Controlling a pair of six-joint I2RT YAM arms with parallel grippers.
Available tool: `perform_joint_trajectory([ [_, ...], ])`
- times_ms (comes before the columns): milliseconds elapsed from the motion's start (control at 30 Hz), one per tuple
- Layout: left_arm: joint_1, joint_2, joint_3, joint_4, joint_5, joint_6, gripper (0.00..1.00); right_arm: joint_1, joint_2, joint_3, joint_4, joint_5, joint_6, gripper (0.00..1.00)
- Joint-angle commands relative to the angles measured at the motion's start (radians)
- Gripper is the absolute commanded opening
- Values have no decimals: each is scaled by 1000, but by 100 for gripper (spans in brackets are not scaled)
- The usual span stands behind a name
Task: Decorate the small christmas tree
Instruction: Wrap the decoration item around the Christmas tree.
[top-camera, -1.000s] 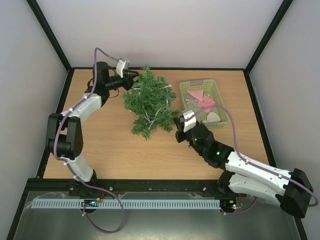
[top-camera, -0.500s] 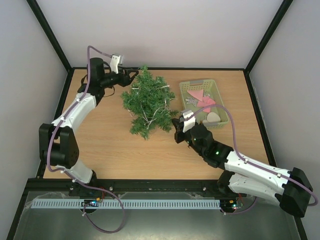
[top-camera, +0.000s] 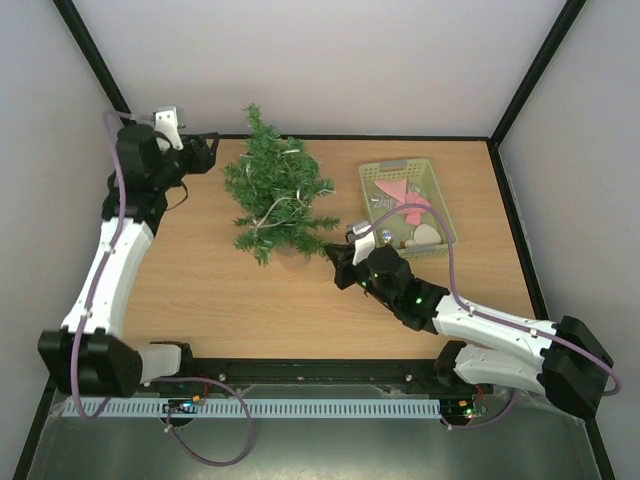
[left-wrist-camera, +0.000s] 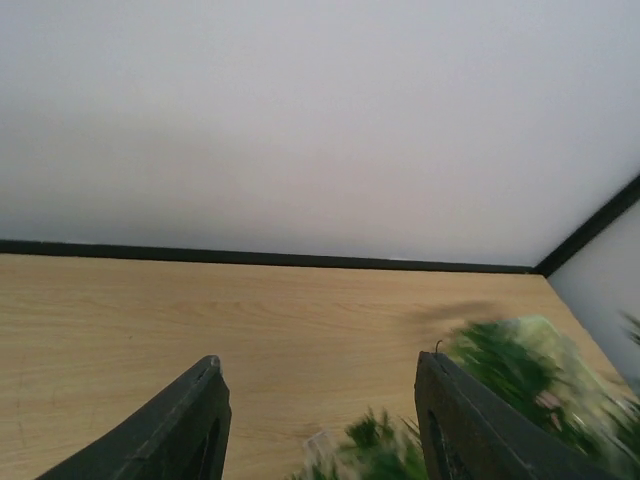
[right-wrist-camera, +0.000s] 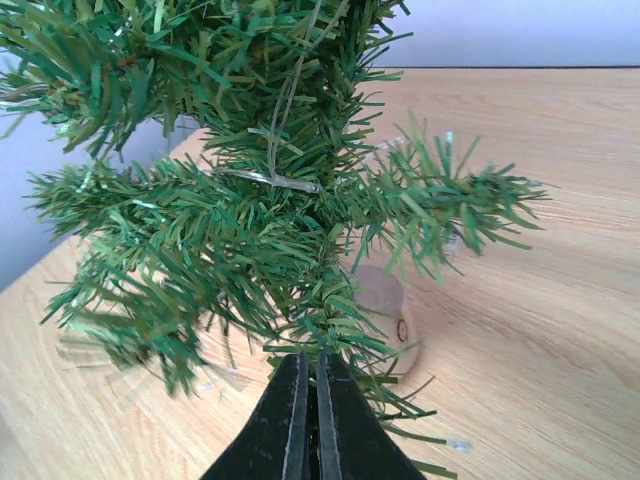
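Tree (top-camera: 275, 195) left of basket (top-camera: 395, 165) — both on table (top-camera: 200, 290).

The small christmas tree (top-camera: 272, 195), a cone of dark green bristly needles that look like plastic, is showing a rough, faintly shiny surface. Thin pale glossy strands (right-wrist-camera: 268, 178) are running through its branches, and a pale round wooden foot (right-wrist-camera: 388, 322) under it is looking smooth and unvarnished. The light wood-grain table (top-camera: 200, 290) is looking smooth and matt. Near the table's far right corner, the pale green slotted plastic basket (top-camera: 398, 164) is giving off a slight sheen, and the flat pink star-like cut-outs (top-camera: 405, 192) in it are looking matt, like paper or felt. The left gripper (left-wrist-camera: 318, 362) and the right gripper (right-wrist-camera: 310, 365) are showing matt black plastic fingers.
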Motion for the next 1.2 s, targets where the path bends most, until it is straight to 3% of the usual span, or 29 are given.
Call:
perform_joint_trajectory([
  [0,-12,-159,-105,30,88,40,54,18,10,-2,95,-27,57,2],
  [133,-24,-230,-87,143,255,47,60,37,-4,-14,90,-17,36,2],
  [333,-100,-157,55,112,380,57,63,62,-10,-15,73,-16,20,2],
  [500,-216,-126,97,53,306,146,65,69,-16,-7,72,-14,15,2],
  [767,-309,-91,119,30,59,216,60,72,-37,-6,62,-10,5,2],
  [1167,-354,-37,153,69,102,227,57,74,-30,-3,64,-13,3,2],
])
